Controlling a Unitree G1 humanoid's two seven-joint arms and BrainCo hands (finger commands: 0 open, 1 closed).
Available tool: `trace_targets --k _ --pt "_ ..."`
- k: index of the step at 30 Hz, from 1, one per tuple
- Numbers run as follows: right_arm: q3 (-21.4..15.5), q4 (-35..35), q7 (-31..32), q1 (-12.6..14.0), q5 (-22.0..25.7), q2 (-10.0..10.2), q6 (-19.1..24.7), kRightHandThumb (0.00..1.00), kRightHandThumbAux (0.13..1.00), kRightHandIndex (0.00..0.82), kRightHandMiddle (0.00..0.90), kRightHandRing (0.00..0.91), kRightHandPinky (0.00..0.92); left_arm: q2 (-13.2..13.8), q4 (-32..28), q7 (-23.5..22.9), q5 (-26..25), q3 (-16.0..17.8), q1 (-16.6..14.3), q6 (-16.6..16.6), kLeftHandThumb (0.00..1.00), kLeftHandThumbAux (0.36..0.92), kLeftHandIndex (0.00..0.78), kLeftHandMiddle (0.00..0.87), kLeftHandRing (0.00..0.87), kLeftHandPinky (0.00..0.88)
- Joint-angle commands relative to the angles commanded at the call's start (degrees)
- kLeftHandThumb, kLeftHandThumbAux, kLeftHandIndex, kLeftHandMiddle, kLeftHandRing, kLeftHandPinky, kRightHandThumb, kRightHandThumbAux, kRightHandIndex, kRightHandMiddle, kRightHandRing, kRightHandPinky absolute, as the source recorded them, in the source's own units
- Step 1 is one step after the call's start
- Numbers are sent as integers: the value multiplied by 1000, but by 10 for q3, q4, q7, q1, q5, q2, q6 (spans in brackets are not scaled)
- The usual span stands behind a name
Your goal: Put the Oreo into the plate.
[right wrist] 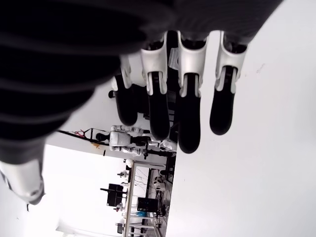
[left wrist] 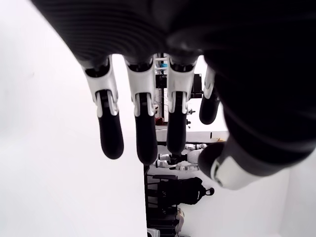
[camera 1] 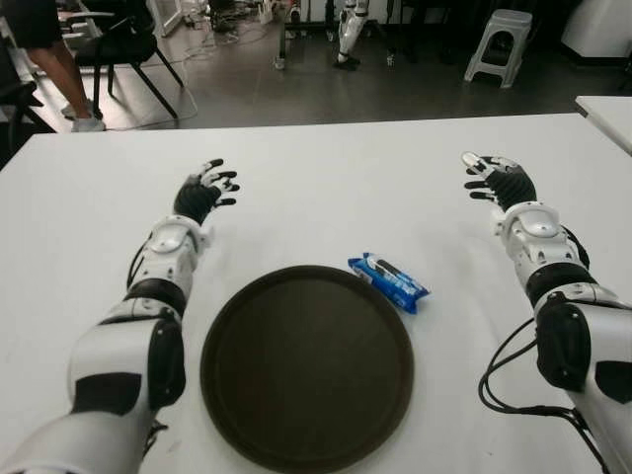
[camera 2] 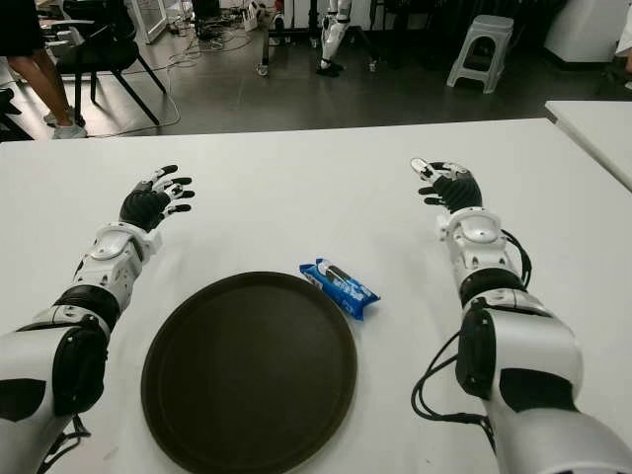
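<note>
A blue Oreo packet [camera 1: 389, 280] lies flat on the white table [camera 1: 326, 188], just off the right rim of the round dark brown plate [camera 1: 307, 363]. The plate holds nothing. My left hand [camera 1: 205, 191] is stretched out over the table far to the left of the packet, fingers [left wrist: 140, 123] spread and holding nothing. My right hand [camera 1: 497, 178] is out to the far right of the packet, fingers [right wrist: 187, 118] also spread and holding nothing. Neither hand touches the Oreo or the plate.
A black cable [camera 1: 509, 380] loops beside my right forearm. Beyond the table's far edge are a black chair [camera 1: 128, 49], a person's legs [camera 1: 59, 69] and a grey stool [camera 1: 499, 44]. A second white table [camera 1: 607, 114] stands at the right.
</note>
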Motion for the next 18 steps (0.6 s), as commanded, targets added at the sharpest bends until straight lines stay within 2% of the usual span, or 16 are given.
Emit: trace_targets --k 6,18 --pt "11 -1 5 -6 -6 1 -3 100 525 307 416 445 421 -1 0 -1 -1 1 1 -4 175 726 162 266 294 352" --pt "29 -1 9 -8 -19 -1 -4 123 574 269 370 408 419 -3 -1 4 0 0 2 -5 200 707 164 270 293 349"
